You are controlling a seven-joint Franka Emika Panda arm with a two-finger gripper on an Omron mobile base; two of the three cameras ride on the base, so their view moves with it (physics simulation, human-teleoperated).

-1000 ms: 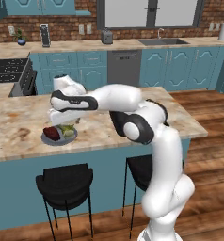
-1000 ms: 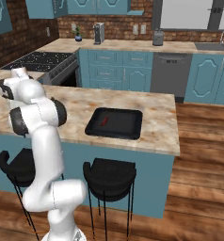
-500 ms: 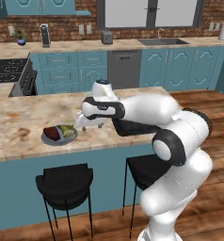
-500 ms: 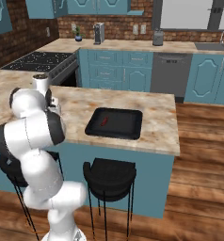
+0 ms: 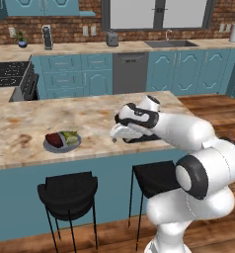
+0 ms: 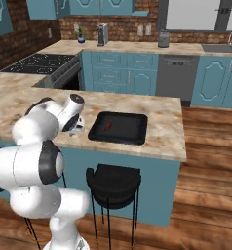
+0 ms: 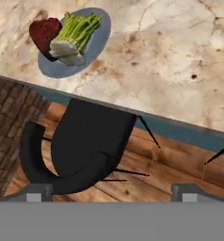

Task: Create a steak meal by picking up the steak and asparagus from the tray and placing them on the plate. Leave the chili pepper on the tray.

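The grey-blue plate [image 5: 63, 147] lies on the island counter with the dark red-brown steak [image 5: 54, 139] and the green asparagus [image 5: 70, 136] side by side on it. In the hand view the steak [image 7: 44, 30] and the asparagus [image 7: 76, 35] rest on the plate [image 7: 92, 44] at the upper left. My gripper [image 5: 114, 137] hangs open and empty over the counter's front edge, between the plate and the black tray [image 6: 119, 128]. The red chili pepper [image 6: 107, 127] lies on the tray. The gripper [image 6: 78, 131] is just left of the tray.
Black stools [image 5: 67, 190] [image 5: 156, 178] stand under the counter's front edge; the gap between two stools is below my hand. A stove [image 6: 37, 63] sits at the back left. The arm hides most of the tray in the left base view.
The arm has swung right, away from above the plate towards the tray. The steak and asparagus stay on the plate.
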